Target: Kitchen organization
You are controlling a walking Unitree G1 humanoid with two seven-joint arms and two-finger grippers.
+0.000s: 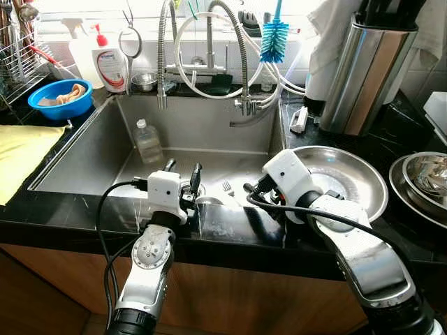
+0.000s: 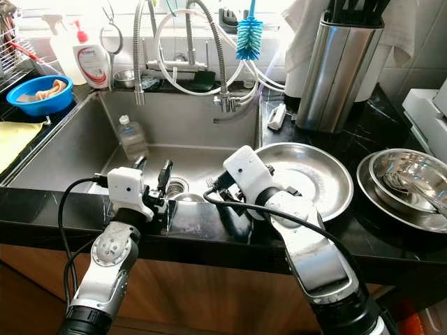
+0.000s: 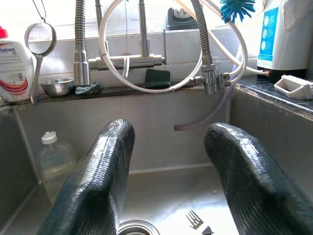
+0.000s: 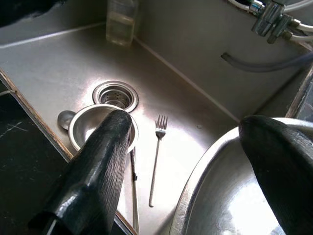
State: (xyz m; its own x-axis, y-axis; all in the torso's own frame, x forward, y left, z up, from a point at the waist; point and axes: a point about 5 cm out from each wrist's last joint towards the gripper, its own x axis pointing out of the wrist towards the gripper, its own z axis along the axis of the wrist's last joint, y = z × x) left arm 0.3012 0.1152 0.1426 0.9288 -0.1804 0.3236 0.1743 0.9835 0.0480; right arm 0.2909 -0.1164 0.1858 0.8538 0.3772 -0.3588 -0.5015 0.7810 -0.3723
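Note:
A steel sink [image 1: 209,125] lies before me. On its floor are a fork [image 4: 156,156], a small steel bowl [image 4: 100,128] beside the drain [image 4: 115,94], and a clear plastic bottle [image 1: 148,142] standing at the back left. My left gripper [image 1: 183,169] hovers open over the sink's front edge, near the drain, holding nothing. My right gripper [image 4: 185,120] is open too, reaching over the sink's right front corner, between the fork and a wide steel dish [image 1: 349,178] on the counter.
Hoses and a faucet [image 1: 207,66] hang over the back of the sink, with a blue brush [image 1: 274,31]. A blue bowl [image 1: 61,98], soap bottle [image 1: 110,66] and yellow cloth [image 1: 24,150] are left. A steel knife block [image 1: 367,70] and stacked bowls [image 1: 426,181] stand right.

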